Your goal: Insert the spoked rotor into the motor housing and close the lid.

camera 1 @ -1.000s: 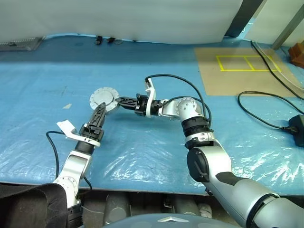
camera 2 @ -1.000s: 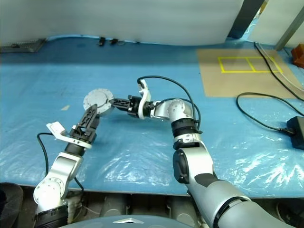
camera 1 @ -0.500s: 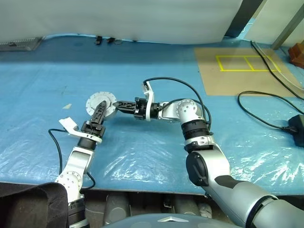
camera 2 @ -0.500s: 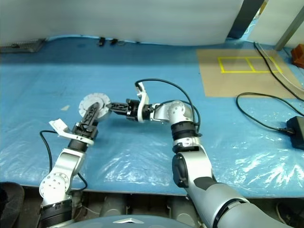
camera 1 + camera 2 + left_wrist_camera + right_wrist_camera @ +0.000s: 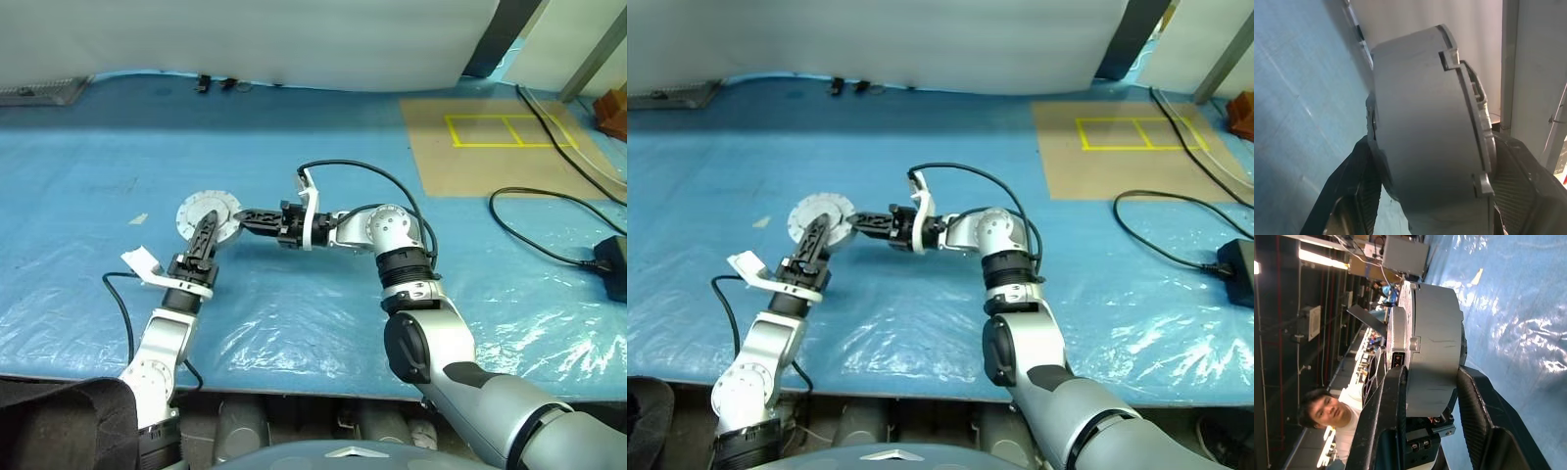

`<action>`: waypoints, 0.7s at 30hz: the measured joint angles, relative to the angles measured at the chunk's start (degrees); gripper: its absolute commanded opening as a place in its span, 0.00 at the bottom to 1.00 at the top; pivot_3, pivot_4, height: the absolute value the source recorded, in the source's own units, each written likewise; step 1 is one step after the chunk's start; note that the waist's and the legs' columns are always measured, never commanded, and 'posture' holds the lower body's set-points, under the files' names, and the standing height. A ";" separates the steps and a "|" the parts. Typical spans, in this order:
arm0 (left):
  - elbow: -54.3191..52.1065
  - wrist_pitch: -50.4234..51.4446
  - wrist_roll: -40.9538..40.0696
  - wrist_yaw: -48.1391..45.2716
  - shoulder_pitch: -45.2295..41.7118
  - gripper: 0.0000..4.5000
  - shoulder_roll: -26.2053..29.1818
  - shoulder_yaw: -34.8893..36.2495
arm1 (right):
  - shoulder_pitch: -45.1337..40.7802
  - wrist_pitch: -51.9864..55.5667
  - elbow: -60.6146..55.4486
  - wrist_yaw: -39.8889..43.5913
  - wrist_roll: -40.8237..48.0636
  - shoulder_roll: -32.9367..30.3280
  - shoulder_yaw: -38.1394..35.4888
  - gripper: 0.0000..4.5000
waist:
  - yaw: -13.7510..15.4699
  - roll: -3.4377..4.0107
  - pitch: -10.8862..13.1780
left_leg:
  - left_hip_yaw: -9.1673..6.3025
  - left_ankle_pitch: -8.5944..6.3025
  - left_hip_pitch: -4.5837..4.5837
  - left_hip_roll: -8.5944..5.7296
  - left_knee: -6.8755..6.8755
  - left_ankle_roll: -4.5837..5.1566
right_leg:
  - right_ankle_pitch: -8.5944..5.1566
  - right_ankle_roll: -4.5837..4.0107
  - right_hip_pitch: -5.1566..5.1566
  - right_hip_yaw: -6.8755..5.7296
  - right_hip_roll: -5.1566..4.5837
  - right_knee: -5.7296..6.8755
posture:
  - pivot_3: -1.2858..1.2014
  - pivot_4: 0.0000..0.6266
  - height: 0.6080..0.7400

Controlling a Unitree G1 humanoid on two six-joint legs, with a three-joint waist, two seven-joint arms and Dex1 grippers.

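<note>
Held above the blue sheet [image 5: 294, 323] at ten o'clock from centre, motor housing [image 5: 208, 210] under closed lid [image 5: 1436, 345], right gripper [image 5: 243, 216] clamped on it, left gripper [image 5: 208, 227] closing around it; could slip if regripped unevenly.

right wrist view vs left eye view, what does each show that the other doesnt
Right wrist view alone: a person behind the grey motor assembly, and the right gripper's fingers pressed on its two faces. Left eye view alone: the yellow-taped brown mat, black cables, and the left gripper at the assembly. Both: the assembly, the right gripper on it, and the blue sheet.
</note>
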 measured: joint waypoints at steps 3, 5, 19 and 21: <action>0.23 -0.48 -0.53 0.04 -0.29 0.61 -0.76 -0.19 | 0.15 0.09 -0.17 -0.23 0.00 -0.01 0.13 0.25 | 0.08 0.00 0.00 | -0.01 0.00 0.01 0.00 0.09 0.00 | -0.10 -0.17 0.00 0.00 0.00 0.09 | 0.52 0.24 1.00; 1.42 -0.80 -0.72 0.01 -2.15 0.61 -0.73 -0.01 | -0.01 -1.29 -0.16 0.00 0.00 -0.05 0.03 0.25 | 0.15 -0.01 0.01 | -0.04 0.00 0.01 0.00 0.21 0.00 | -0.11 -0.18 0.01 0.00 0.00 0.21 | 0.52 0.24 1.00; 9.14 -4.28 0.35 -3.76 -9.64 0.61 -0.32 1.43 | -3.00 -7.99 2.19 0.73 -1.22 -0.35 1.19 0.47 | -0.10 -0.02 0.01 | -0.09 0.00 -0.02 -0.02 0.27 0.00 | 0.02 0.02 0.00 0.01 -0.01 0.26 | 0.52 0.24 1.00; 9.74 -5.13 0.91 -3.77 -9.67 0.61 -1.09 1.44 | -3.18 -8.11 2.22 1.64 -1.43 -0.63 2.05 0.64 | -0.11 -0.02 0.01 | -0.09 0.00 -0.02 -0.01 0.29 0.00 | 0.00 -0.02 0.00 0.01 -0.01 0.27 | 0.52 0.24 1.00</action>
